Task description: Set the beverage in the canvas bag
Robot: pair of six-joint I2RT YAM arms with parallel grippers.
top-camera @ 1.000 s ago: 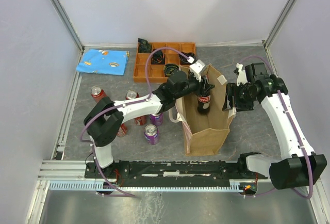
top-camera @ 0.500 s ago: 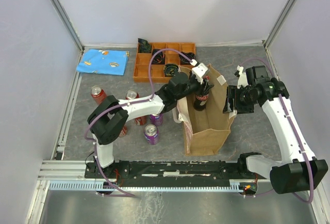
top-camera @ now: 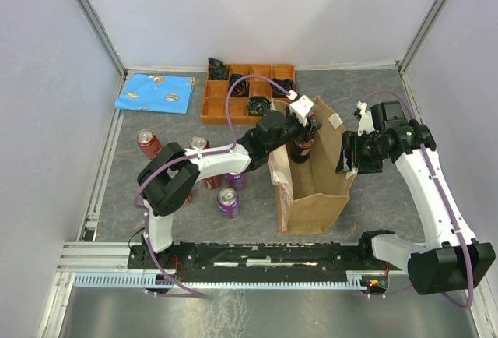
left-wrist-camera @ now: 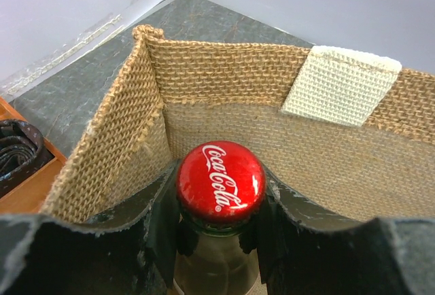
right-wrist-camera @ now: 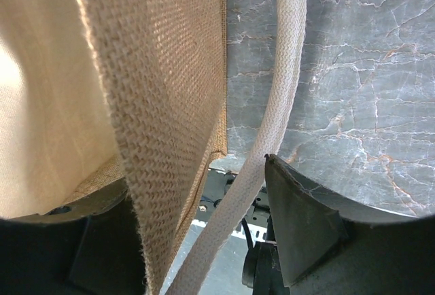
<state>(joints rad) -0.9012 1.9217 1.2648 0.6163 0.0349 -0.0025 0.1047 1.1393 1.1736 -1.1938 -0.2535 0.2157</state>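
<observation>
Now grips the beverage (left-wrist-camera: 221, 185), a dark glass bottle with a red Coca-Cola cap, by the neck just below that cap, with the left end effector (left-wrist-camera: 219, 230) closed on it from both sides. Holds it upright within the open mouth of the canvas bag (top-camera: 315, 190), toward the far end, body down between the burlap walls; cannot tell whether the base touches the bottom.

Straddles the bag's right-hand wall with the right end effector (right-wrist-camera: 197, 230), fingers well apart and clamping nothing: burlap rim and whitish loop handle (right-wrist-camera: 285, 71) loose between them, bare tabletop (top-camera: 381, 205) visible in the gap, handle just brushing the outer finger.

Has the bag standing upright on the grey tabletop, between the two arms, sides spread.

Elsewhere on the tabletop, sees an orange compartment tray (top-camera: 222, 93) just behind the bag, a blue cloth (top-camera: 156, 93) near the far left corner, and red cans (top-camera: 148, 142) and purple cans (top-camera: 228, 202) left of the bag, around the left arm.
</observation>
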